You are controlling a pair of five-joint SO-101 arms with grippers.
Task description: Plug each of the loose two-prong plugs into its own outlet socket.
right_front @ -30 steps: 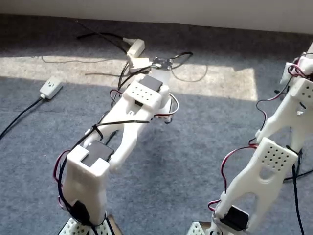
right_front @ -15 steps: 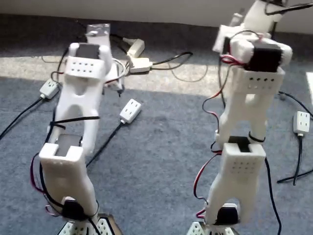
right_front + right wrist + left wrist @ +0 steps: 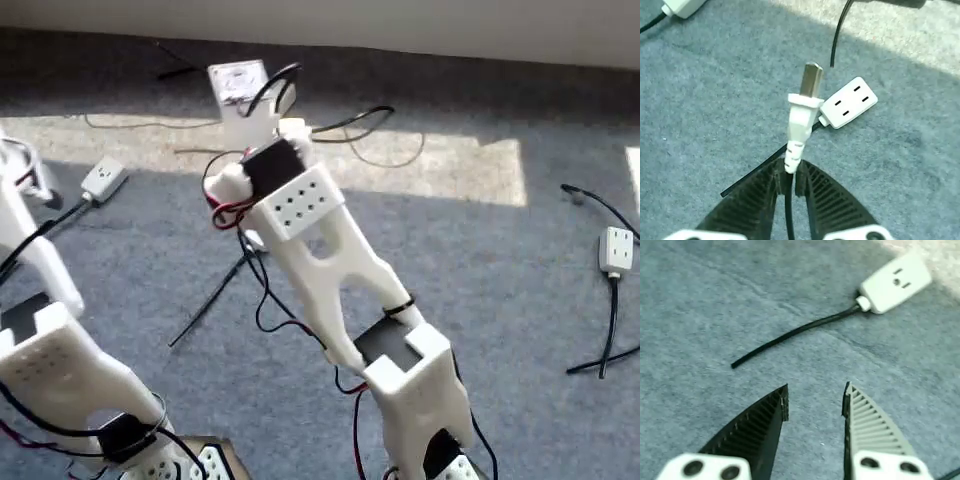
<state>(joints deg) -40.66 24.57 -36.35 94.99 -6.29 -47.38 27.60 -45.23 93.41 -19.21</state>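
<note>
My right gripper (image 3: pixel 790 170) is shut on the cord end of a white two-prong plug (image 3: pixel 802 110), which it holds well above the carpet with its brass prongs pointing away from me. A white outlet socket (image 3: pixel 847 109) lies right beside the plug head, slots facing up. In the high view the right arm (image 3: pixel 320 240) stretches across the middle toward the back left. My left gripper (image 3: pixel 815 390) hangs open and empty over bare carpet, short of another white outlet socket (image 3: pixel 895 282) on a black cord. That socket (image 3: pixel 103 178) lies at the far left.
A third white socket (image 3: pixel 617 250) with its cord lies at the far right. Loose black cords (image 3: pixel 350 130) tangle in the sunlit strip at the back. A black cord (image 3: pixel 210 300) runs under the right arm. The left arm (image 3: pixel 40 260) stands at the left edge.
The right arm has swung from the right side across to the centre-left. The left arm has swung from the middle out to the far left.
</note>
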